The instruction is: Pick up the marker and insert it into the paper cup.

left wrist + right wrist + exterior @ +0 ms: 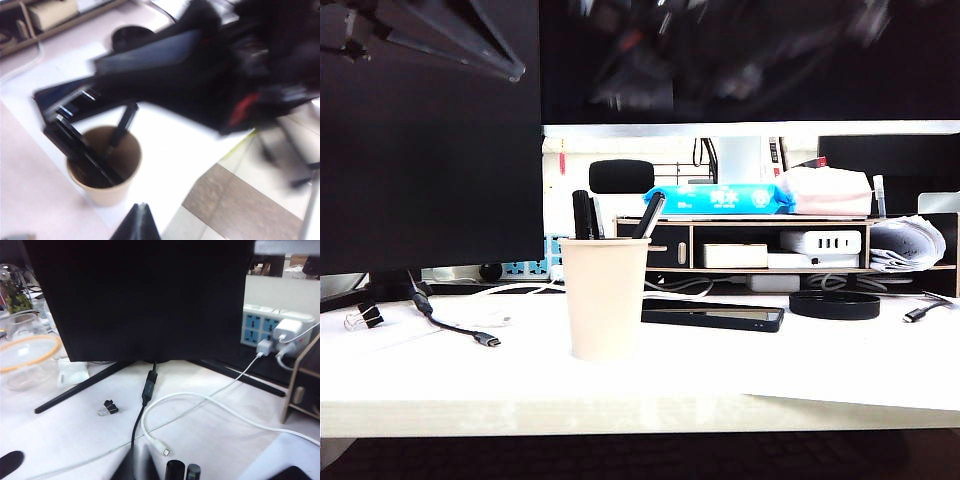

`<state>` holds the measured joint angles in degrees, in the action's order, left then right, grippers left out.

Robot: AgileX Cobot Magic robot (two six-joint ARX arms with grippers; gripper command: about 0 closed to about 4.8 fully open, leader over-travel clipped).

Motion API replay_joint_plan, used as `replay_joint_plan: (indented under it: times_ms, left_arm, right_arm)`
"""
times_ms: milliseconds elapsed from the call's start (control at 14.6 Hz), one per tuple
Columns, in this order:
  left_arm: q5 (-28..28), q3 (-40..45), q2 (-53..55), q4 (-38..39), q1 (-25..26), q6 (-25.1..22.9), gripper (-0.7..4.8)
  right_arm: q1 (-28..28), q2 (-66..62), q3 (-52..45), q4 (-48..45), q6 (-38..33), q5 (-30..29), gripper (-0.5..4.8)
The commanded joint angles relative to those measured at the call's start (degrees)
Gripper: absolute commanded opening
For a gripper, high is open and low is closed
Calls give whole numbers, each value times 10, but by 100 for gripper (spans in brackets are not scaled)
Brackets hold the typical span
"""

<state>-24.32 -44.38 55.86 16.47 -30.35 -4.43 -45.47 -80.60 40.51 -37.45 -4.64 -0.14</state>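
- Cream paper cup (605,297) sits centre-left of the exterior view on the white table (740,365); dark pens poke out of it.
- Marker (582,214) stands in the cup at the rim's left, beside a slimmer pen (649,215) leaning right.
- Right gripper (75,131) shows in the left wrist view, blurred, just above the cup's mouth; can't tell how wide its jaws are or whether they grip anything.
- Left gripper (136,225): only a dark tip at that view's bottom edge, off to the side; shut, holding nothing.
- Step, judged: insertion looks done, release/retreat phase.
- Next: right arm lifts clear without snagging pens or tipping the cup.
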Motion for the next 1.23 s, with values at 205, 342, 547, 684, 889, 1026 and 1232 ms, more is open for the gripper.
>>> replay_joint_plan:
  times_ms: [205, 342, 547, 684, 889, 1026, 1232]
  left_arm:
    - [-6, -3, -4, -25, 1, 1, -5]
    - [-5, -3, -23, -1, 1, 13, -5]
    - [-28, -2, -102, 33, 1, 30, -5]
    - [-15, -1, -153, 81, 1, 34, -5]
    - [-40, 53, -227, 63, 0, 87, -5]
    - [-37, 109, -271, 31, 0, 98, -5]
    - [-25, 151, -298, 3, 0, 146, -5]
  right_arm:
    - [-1, 166, 2, 231, -29, 1, -6]
    - [-1, 223, 2, 301, -41, 0, -6]
    - [-19, 307, 2, 409, -43, 2, -6]
    - [-41, 337, 2, 462, -44, 2, -6]
    - [-87, 339, -4, 475, -37, 26, -6]
    - [-99, 334, -34, 428, -26, 87, -6]
    - [-97, 325, -48, 430, -26, 137, -5]
